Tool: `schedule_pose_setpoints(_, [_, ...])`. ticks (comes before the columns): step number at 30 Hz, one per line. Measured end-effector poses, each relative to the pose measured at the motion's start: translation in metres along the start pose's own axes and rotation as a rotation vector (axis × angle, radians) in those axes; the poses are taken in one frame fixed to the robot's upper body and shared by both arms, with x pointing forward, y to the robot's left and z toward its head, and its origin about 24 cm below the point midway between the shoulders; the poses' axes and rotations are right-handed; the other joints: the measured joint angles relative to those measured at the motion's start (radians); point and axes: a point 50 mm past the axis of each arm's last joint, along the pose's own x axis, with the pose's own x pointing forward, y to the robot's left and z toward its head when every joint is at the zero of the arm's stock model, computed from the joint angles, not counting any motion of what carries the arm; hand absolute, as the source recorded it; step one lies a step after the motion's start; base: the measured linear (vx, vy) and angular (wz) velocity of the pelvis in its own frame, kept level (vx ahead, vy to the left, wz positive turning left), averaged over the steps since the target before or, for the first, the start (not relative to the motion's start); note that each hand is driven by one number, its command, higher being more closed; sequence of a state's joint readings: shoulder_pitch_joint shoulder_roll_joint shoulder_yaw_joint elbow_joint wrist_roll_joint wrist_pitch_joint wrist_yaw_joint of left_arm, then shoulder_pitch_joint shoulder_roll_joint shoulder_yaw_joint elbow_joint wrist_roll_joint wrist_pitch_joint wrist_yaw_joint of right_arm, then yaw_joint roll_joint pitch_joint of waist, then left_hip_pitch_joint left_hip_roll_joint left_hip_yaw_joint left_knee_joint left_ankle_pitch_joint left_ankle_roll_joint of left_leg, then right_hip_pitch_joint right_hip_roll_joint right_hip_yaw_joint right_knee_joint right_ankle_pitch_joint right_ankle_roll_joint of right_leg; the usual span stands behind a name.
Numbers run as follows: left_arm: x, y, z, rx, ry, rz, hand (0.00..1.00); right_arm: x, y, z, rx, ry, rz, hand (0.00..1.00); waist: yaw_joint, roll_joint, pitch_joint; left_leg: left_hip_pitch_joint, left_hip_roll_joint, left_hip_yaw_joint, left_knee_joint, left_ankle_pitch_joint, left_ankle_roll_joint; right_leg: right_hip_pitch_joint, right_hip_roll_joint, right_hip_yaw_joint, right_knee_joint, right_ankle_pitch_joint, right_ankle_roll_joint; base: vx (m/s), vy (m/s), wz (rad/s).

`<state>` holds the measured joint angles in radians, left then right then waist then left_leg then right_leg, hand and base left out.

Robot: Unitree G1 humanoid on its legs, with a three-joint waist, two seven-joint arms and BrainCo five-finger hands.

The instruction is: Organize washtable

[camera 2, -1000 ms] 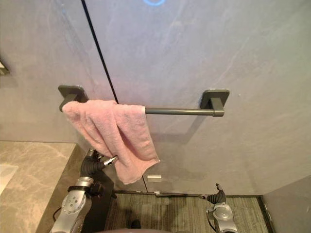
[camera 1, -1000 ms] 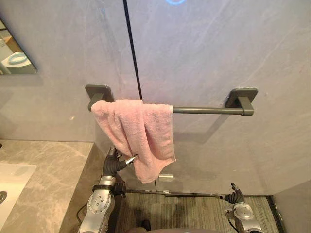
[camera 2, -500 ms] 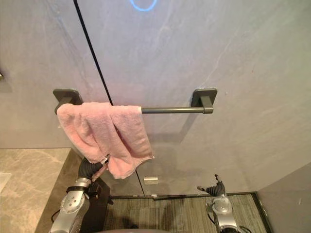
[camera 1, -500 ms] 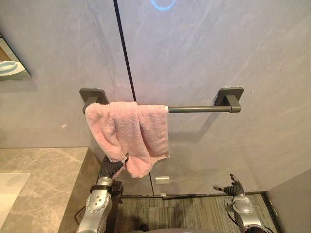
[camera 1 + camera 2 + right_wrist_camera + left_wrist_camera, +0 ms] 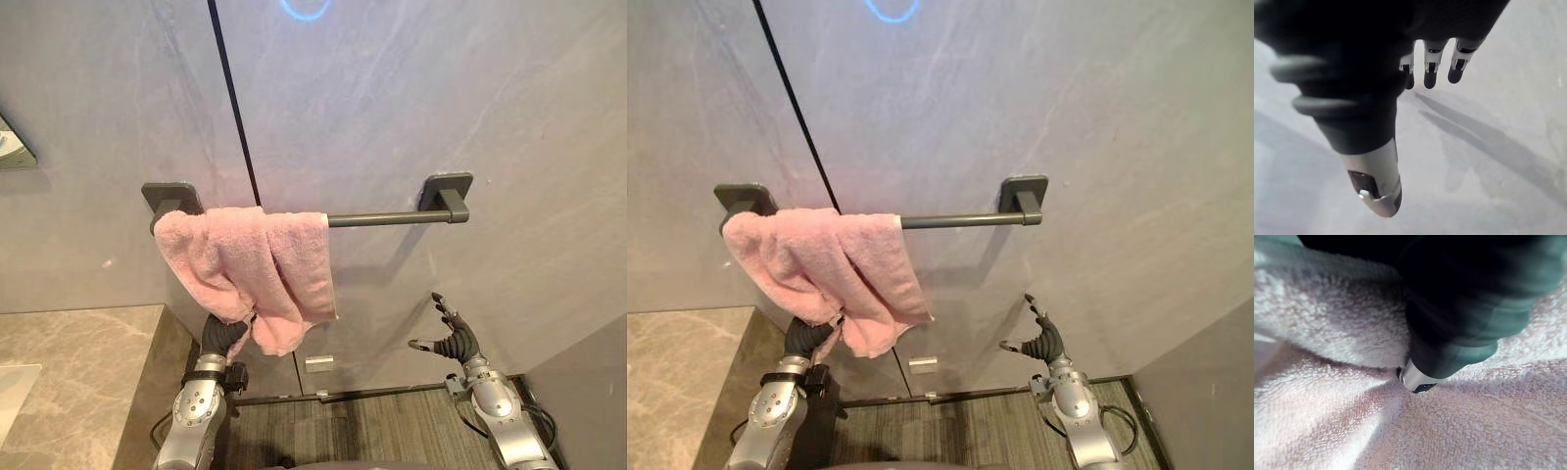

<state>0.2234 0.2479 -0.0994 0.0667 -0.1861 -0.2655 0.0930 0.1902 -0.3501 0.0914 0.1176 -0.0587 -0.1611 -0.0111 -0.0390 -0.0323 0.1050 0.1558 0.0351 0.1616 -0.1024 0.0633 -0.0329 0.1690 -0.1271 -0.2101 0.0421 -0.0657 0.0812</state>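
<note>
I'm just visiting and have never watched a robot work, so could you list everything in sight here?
towel: one, pink, bunched over the left end of the towel bar
towel bar: one, dark grey, fixed level on the wall by a bracket at each end
wall: grey stone-look panels with a dark vertical seam
ring light: one, blue, at the top of the wall
countertop: one, beige marble, lower left
small plate: one, white, low on the wall under the towel
floor: grey, striped, at the wall's foot
left hand: dark cover, up against the towel's lower edge
right hand: open, fingers spread, before the bare wall right of the towel
</note>
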Motion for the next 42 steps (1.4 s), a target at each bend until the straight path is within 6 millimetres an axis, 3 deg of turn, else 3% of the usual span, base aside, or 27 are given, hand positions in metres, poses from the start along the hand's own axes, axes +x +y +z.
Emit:
schedule_pose_setpoints(5, [0.001,-0.001,0.006,-0.002,-0.025,-0.009,1.00,-0.003,0.012,0.018,-0.028,-0.091,0.197,0.00,0.003,0.000,0.001,0.006,0.000,0.007,0.000,-0.006,-0.001,-0.002,-0.001,0.010,0.006,-0.004,-0.005,-0.04,0.013,-0.04])
schedule_pose_setpoints(13, [0.004,-0.008,0.012,-0.009,-0.055,-0.037,1.00,0.001,0.029,0.042,0.120,-0.182,0.429,0.00,0.017,0.000,-0.001,-0.002,0.000,0.004,0.000,0.000,0.001,-0.008,0.000,0.006,0.008,0.000,0.001,0.00,0.000,0.00])
schedule_pose_setpoints(20, [0.008,-0.017,0.016,-0.020,-0.073,-0.067,1.00,0.016,0.048,0.070,0.323,-0.278,0.503,0.00,0.033,0.001,-0.003,-0.009,-0.001,-0.002,0.004,0.000,0.001,-0.014,-0.001,0.000,0.010,0.000,0.001,0.01,0.000,0.02])
schedule_pose_setpoints(31, [0.011,-0.027,0.018,-0.070,-0.086,-0.065,1.00,0.024,0.077,0.090,0.504,-0.332,0.518,0.00,0.053,0.002,-0.004,-0.024,-0.003,-0.022,0.000,0.004,0.000,-0.018,-0.002,-0.021,0.009,-0.003,-0.001,-0.01,-0.003,0.05])
schedule_pose_setpoints(32, [0.011,-0.027,0.018,-0.070,-0.086,-0.065,1.00,0.026,0.078,0.091,0.509,-0.332,0.515,1.00,0.053,0.002,-0.004,-0.025,-0.003,-0.023,0.000,0.004,0.000,-0.018,-0.002,-0.022,0.009,-0.003,-0.001,0.00,0.000,0.00])
schedule_pose_setpoints(42, [0.010,-0.033,0.018,-0.103,-0.085,-0.058,1.00,0.037,0.093,0.096,0.567,-0.322,0.501,1.00,0.055,0.001,-0.032,-0.045,-0.002,-0.031,0.000,0.013,-0.003,-0.034,-0.001,-0.031,0.008,-0.003,-0.002,0.00,-0.003,0.02])
